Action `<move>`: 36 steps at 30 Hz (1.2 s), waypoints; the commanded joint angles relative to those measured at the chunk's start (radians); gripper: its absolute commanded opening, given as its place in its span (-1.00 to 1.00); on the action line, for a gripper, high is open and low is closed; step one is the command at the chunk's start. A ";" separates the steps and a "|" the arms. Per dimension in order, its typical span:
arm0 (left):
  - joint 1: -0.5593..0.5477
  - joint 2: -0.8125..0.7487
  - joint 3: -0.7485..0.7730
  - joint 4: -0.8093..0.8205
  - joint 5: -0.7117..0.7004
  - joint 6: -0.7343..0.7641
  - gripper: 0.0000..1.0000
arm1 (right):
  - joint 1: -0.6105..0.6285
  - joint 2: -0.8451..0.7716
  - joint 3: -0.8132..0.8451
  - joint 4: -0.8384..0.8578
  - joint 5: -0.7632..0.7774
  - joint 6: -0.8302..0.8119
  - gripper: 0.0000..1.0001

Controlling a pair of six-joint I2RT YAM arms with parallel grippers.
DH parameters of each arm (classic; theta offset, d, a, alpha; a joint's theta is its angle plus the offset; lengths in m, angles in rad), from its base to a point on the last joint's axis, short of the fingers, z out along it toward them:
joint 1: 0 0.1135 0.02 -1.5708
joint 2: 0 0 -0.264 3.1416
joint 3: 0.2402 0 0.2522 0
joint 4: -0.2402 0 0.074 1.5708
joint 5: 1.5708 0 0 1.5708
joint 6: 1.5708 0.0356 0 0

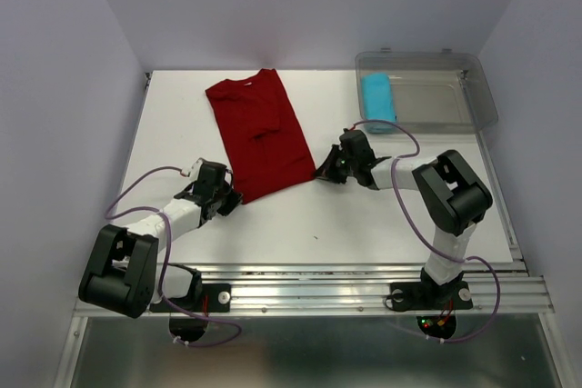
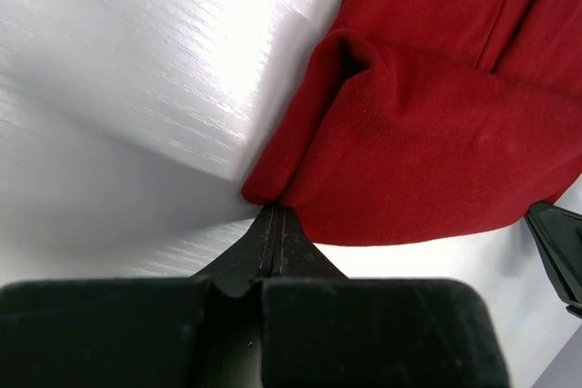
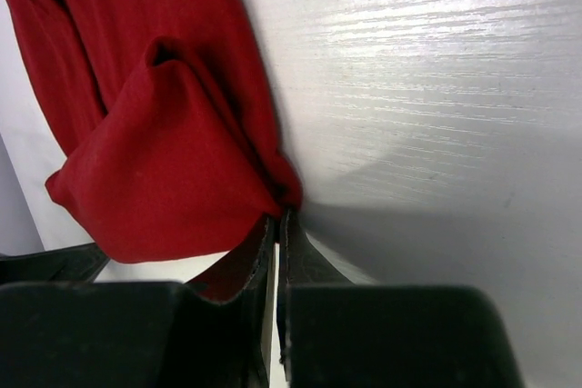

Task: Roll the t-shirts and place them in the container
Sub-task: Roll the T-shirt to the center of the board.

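A dark red t-shirt [image 1: 259,134] lies folded into a long strip on the white table [image 1: 382,215], collar at the far end and hem toward me. My left gripper [image 1: 236,198] is shut on the hem's left corner. In the left wrist view the closed tips [image 2: 275,210] pinch the red cloth [image 2: 427,152], which bunches up just beyond them. My right gripper [image 1: 321,173] is shut on the hem's right corner; its tips [image 3: 279,214] bite the red cloth [image 3: 155,152], lifted a little off the table. A cyan-blue rolled t-shirt [image 1: 378,102] lies in the bin.
A clear plastic bin [image 1: 482,88] stands at the back right of the table, the cyan roll at its left end. Purple-grey walls close in the back and sides. A metal rail [image 1: 364,279] with both arm bases runs along the near edge.
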 commanded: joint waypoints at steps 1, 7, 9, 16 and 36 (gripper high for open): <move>-0.001 -0.038 0.042 -0.067 -0.001 0.028 -1.00 | -0.004 -0.021 0.027 -0.011 -0.002 -0.035 -0.99; -0.001 -0.100 0.040 -0.125 0.032 0.041 -1.00 | -0.004 -0.104 -0.030 -0.029 -0.031 -0.055 -0.98; -0.001 -0.124 0.039 -0.148 0.057 0.045 -1.00 | -0.004 -0.130 -0.044 -0.038 -0.046 -0.069 -0.99; -0.001 -0.236 0.011 -0.206 0.099 0.036 -1.00 | -0.004 -0.224 -0.136 -0.066 -0.080 -0.087 -0.99; -0.005 -0.206 0.226 -0.407 0.053 0.065 -1.00 | -0.004 -0.341 -0.073 -0.152 -0.020 -0.104 -0.99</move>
